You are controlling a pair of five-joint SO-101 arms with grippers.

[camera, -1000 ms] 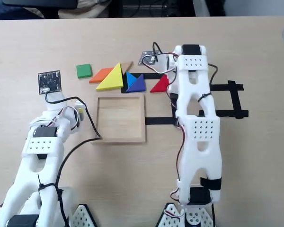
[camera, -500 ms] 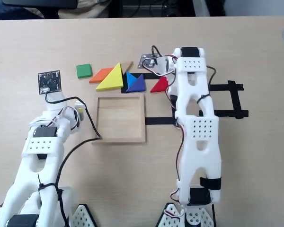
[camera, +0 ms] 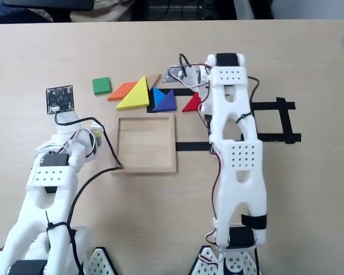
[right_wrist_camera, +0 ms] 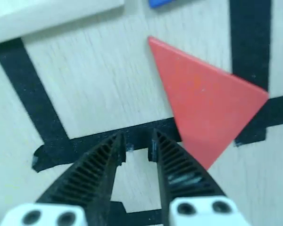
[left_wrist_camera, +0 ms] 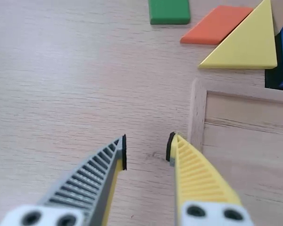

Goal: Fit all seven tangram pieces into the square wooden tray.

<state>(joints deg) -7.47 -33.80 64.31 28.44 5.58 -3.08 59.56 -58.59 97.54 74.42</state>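
The right claw (right_wrist_camera: 137,143) hangs low over the table, its 2 fingers only narrowly parted and nothing between them. Its tips are over a strip of black tape (right_wrist_camera: 28,89). The red triangle (right_wrist_camera: 205,103) lies just beside 1 finger, outside the gap.

The step in hand, as I judge it, is picking up that triangle. To do it well, the jaws should widen first and then shift sideways until 1 finger stands on each side of the piece. They must go low enough to bite its thin edges rather than skate over its face. A grip near a point would likely let the piece swivel, while a grip across the body should keep its heading.

In the high view the red triangle sits at about 1 o'clock from the square wooden tray (camera: 146,168), near its corner, so the carry is short. Lift clear of the rim, swing toward 7 o'clock, and lower the piece flat against a wall. No piece lies in the tray yet, so a corner placement leaves room for the rest.

The other 6 lie in a row at 12 o'clock from the tray:
- green square (camera: 102,86)
- orange parallelogram (camera: 122,90)
- yellow triangle (camera: 136,95)
- wood-coloured piece (camera: 153,80)
- blue triangle (camera: 158,94)
- purple triangle (camera: 167,103)

The purple triangle is nearest the red one and is the neighbour to avoid nudging.

The left claw (left_wrist_camera: 147,149) is released and empty, at 9 o'clock from the tray, just beside its outer wall
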